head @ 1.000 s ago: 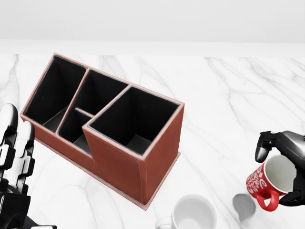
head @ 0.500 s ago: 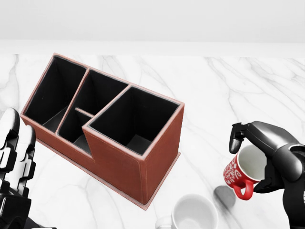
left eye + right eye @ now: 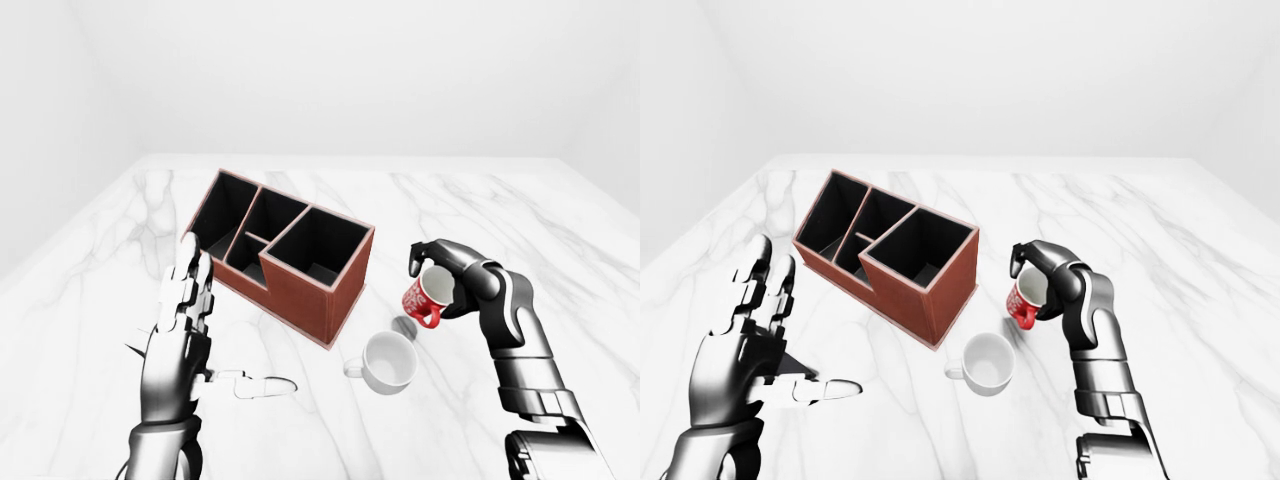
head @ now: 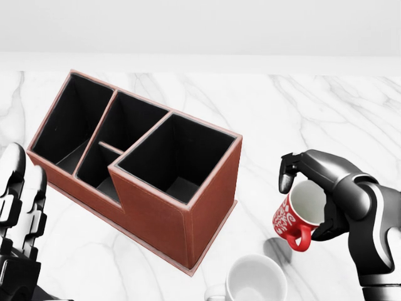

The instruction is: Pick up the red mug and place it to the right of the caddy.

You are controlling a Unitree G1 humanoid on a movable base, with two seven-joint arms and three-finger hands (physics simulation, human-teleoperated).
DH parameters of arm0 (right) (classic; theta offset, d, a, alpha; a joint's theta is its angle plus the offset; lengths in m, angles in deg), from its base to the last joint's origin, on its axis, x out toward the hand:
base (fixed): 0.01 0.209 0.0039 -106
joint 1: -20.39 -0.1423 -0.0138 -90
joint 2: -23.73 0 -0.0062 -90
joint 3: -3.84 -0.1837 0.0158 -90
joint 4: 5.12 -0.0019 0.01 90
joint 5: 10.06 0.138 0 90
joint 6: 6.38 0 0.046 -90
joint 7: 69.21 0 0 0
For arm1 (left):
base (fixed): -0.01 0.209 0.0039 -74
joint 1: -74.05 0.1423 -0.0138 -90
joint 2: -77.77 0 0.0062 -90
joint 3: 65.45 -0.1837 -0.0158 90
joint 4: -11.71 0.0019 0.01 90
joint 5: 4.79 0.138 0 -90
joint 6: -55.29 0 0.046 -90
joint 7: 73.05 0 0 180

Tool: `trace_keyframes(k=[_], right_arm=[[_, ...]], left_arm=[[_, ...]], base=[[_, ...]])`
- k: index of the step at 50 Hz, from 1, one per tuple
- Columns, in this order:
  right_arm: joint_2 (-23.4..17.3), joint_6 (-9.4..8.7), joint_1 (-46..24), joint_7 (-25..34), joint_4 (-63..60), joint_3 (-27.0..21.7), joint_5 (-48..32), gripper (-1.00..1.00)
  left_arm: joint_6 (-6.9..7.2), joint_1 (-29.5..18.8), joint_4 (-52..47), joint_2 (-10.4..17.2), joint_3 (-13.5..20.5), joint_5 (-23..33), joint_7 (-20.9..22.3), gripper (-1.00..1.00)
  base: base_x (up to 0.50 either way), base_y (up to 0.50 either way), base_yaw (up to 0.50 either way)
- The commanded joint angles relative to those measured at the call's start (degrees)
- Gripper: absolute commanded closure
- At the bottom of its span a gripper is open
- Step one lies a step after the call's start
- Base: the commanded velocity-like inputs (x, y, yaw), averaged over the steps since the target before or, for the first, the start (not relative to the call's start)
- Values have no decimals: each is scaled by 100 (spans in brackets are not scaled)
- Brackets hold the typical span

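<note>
Now | right robot hand [image 4: 313,197] grips one red mug [image 4: 294,219] | left robot hand [image 3: 185,335] spread | one caddy [image 4: 141,163] | one white mug [image 3: 388,360]

Mug [image 4: 294,219] right of caddy [image 4: 141,166]

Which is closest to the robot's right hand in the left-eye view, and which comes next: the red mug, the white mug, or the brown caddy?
1. Red mug: gripped in the right hand, lifted off the table.
2. White mug: below and left of the hand.
3. Caddy: farthest, off to the left.
</note>
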Motion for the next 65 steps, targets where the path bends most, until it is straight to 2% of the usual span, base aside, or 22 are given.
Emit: trace_keyframes(k=[1, 27, 35, 39, 54, 57, 62, 65], right_arm=[[125, 1, -130, 0, 30, 130, -131, 100], [444, 1, -344, 0, 501, 344, -106, 100], [477, 1, -559, 0, 873, 398, 11, 100], [499, 1, -763, 0, 1117, 413, 128, 100], [511, 1, -794, -12, 1390, 506, 184, 100], [501, 1, -844, -82, 1504, 501, 193, 100], [500, 1, -882, -129, 1557, 524, 181, 100], [503, 1, -953, -186, 1666, 509, 209, 100]], left_arm=[[0, 35, 74, -11, 7, -9, 9, -100], [0, 39, -99, -24, 35, -26, 46, -100], [0, 40, 37, -29, 59, -43, 51, -100], [0, -14, -202, -21, 45, -20, 54, -100], [0, 65, -2, -42, 67, -48, 74, -100], [0, -24, -304, -32, 80, -43, 85, -100], [0, 57, -70, -56, 77, -49, 98, -100], [0, -32, -278, -45, 106, -66, 106, -100]], base=[[0, 0, 1], [0, 0, 0], [0, 0, 0], [0, 0, 0], [0, 0, 0], [0, 0, 0], [0, 0, 0], [0, 0, 0]])
